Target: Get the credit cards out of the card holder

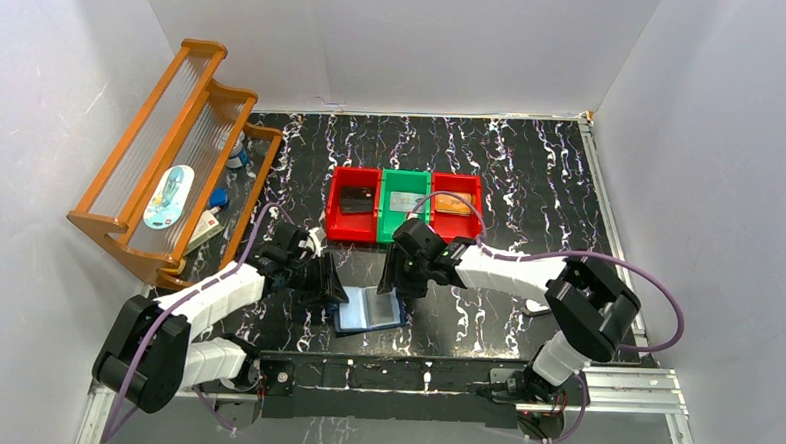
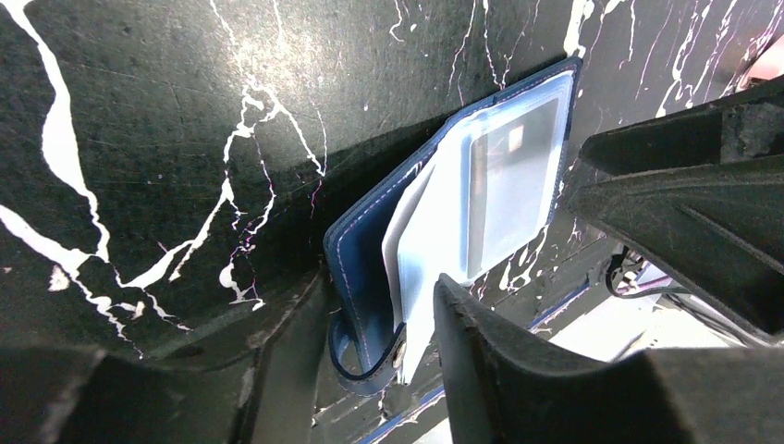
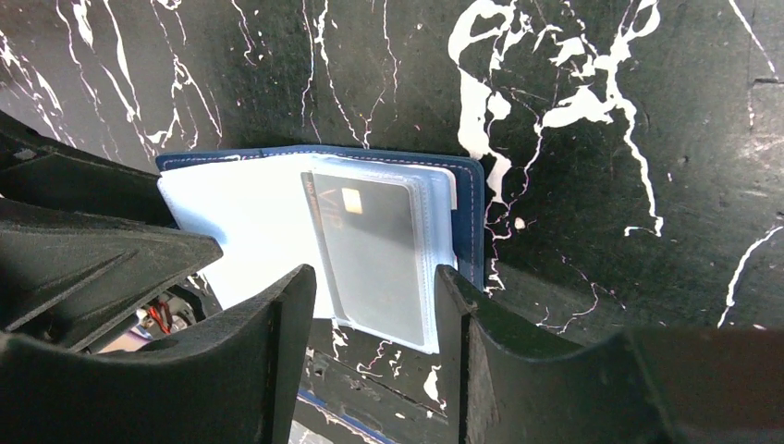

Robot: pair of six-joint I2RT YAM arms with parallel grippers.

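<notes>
The navy card holder [image 1: 370,311] lies open on the black marbled table near the front edge, pale sleeves up. In the right wrist view a grey credit card [image 3: 370,245] with a chip sits inside the top sleeve. My right gripper [image 3: 373,273] is open and straddles that sleeve's near end; its right finger [image 3: 453,333] touches the sleeve's edge. In the left wrist view my left gripper [image 2: 379,287] is open, with the holder's blue cover [image 2: 356,264] and snap strap between its fingers. Another credit card [image 1: 357,200], black, lies in the left red bin.
Three bins stand in a row behind the holder: red [image 1: 341,220], green [image 1: 404,223], red [image 1: 469,220]. The green one holds a silver-grey card [image 1: 407,200], the right red one an orange card [image 1: 453,205]. An orange wooden rack [image 1: 161,162] leans at the left wall.
</notes>
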